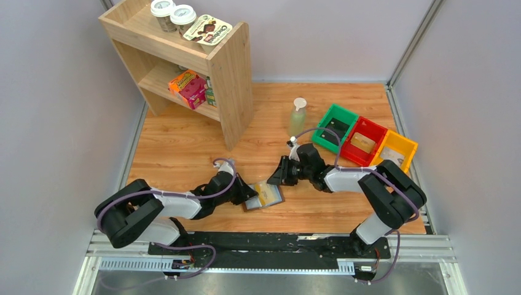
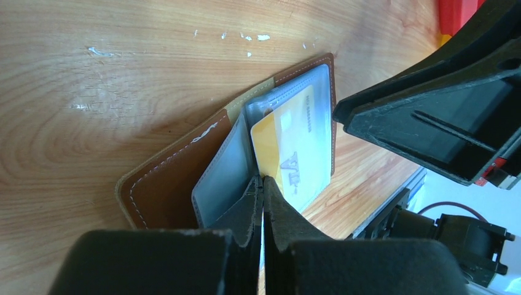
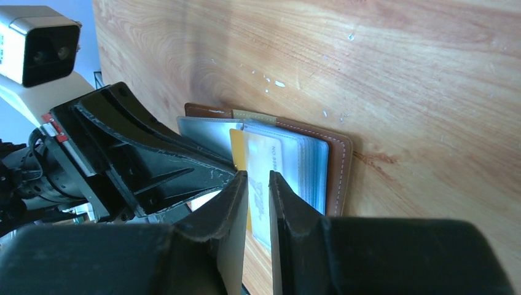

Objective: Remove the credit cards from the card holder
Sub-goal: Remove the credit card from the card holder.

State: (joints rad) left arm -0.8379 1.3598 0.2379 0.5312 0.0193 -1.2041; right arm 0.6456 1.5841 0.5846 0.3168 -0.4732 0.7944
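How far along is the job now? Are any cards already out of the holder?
Done: the holder lies open; flat pieces lie in the bins, perhaps cards. In hand: the left gripper, shut, presses at a sleeve; the right gripper has its jaws slightly apart at the yellow card. Left: that card is not yet out.

Wood shelf (image 1: 233, 86) 11 o'clock, 2 jars (image 1: 174, 15) + snack pkt (image 1: 207, 29) on top; bottle (image 1: 297, 117) 1 o'clock; green bin (image 1: 348, 114), red bin (image 1: 376, 126), yellow bin (image 1: 405, 143) 2–3 o'clock.
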